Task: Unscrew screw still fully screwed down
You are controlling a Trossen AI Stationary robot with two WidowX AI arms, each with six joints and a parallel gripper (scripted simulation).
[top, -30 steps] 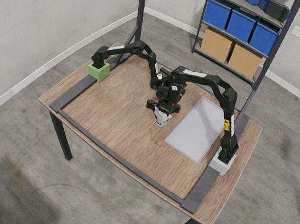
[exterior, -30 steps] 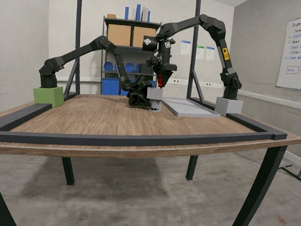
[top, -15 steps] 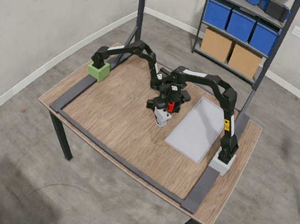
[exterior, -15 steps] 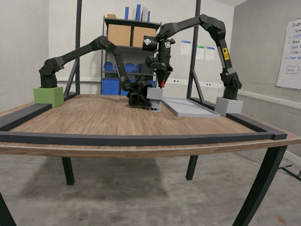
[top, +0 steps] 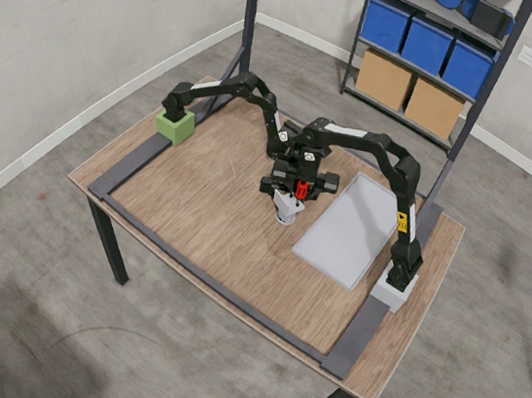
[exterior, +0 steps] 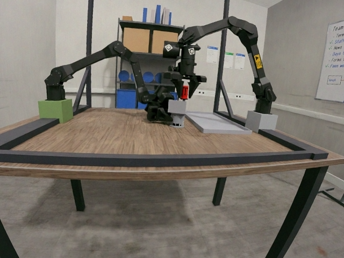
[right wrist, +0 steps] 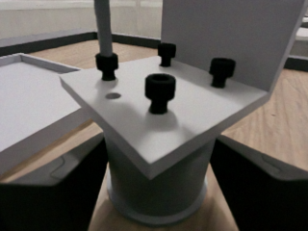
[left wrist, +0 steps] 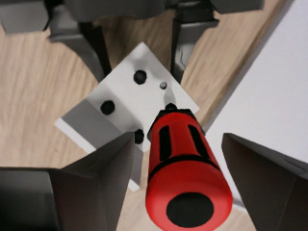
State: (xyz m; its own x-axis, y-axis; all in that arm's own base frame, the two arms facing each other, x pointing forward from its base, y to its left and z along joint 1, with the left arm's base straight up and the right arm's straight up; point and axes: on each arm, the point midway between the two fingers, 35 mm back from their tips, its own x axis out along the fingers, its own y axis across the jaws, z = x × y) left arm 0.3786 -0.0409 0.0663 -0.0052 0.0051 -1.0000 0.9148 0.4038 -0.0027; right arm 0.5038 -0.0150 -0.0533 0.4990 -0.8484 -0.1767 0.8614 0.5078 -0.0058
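The white angled bracket (top: 282, 201) (exterior: 177, 106) (right wrist: 192, 108) sits on the upright joint module (top: 285, 218) (exterior: 177, 121) (right wrist: 156, 190). Four black screws stand in it; each head shows raised above the plate in the right wrist view. The red screwdriver (top: 301, 190) (exterior: 184, 92) (left wrist: 188, 156) (right wrist: 103, 29) stands upright, its shaft on the screw (right wrist: 107, 66) beside a small empty hole (right wrist: 113, 95). My left gripper (exterior: 185, 96) (left wrist: 178, 139) is open around the handle, with gaps on both sides. My right gripper (right wrist: 158, 138) is shut on the joint module's body, low under the bracket.
A grey tray (top: 338, 236) (exterior: 222, 123) (left wrist: 269, 101) (right wrist: 34, 106) lies close beside the module, on the left arm's side. The left arm reaches in from above, over the right arm's wrist, and the two are close together. Dark frame rails (top: 215, 281) border the table.
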